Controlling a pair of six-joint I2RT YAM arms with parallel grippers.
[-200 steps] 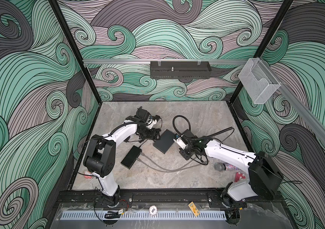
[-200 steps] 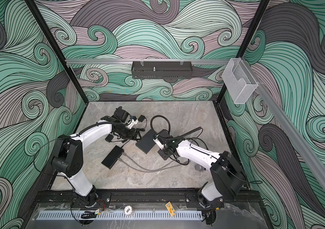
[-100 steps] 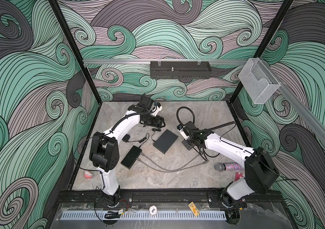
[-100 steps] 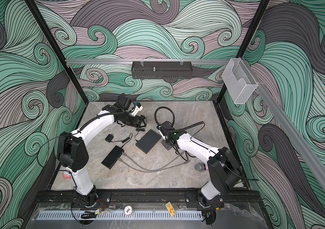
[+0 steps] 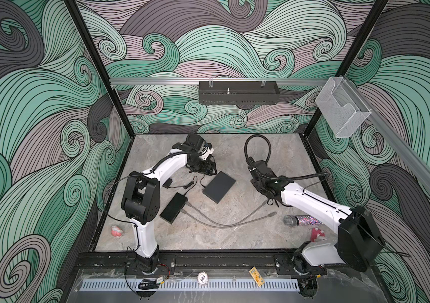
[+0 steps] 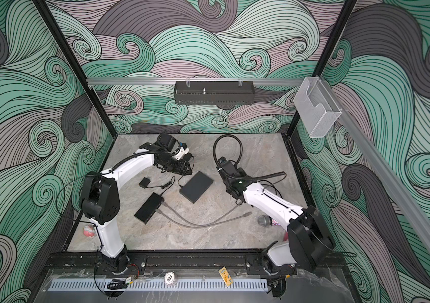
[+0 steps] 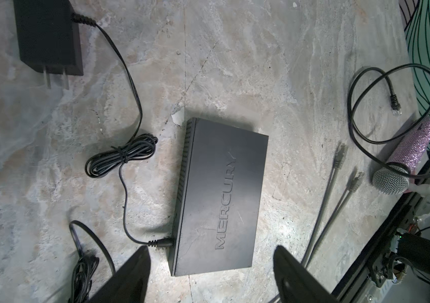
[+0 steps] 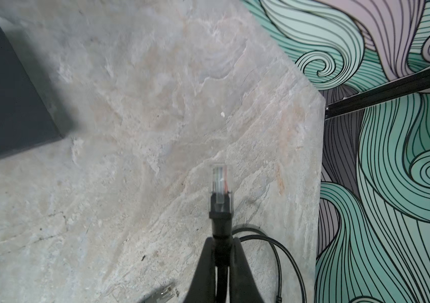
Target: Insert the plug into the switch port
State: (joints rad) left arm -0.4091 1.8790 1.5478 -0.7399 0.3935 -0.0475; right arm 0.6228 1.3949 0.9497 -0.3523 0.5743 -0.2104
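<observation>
Switch top: we read "MERCURY" in raised letters along the lid of the black switch (image 7: 219, 194).
White disc: we make out "500" on the white disc (image 6: 169, 278), well in front of the switch.
Yellow tag: the yellow tag (image 6: 225, 275) has print too small for us to read.

The switch (image 5: 219, 187) is a flat black box with the word MERCURY raised on its top. It lies flat near the middle of the counter (image 5: 235, 241), turned diagonally to the edges, and a thin black power lead (image 7: 130, 105) goes into one side. The plug (image 8: 220, 183) is a clear connector with a black boot. The right claw (image 8: 221, 240) pinches it by the boot above bare counter, apart from the switch, toward the right edge.
</observation>
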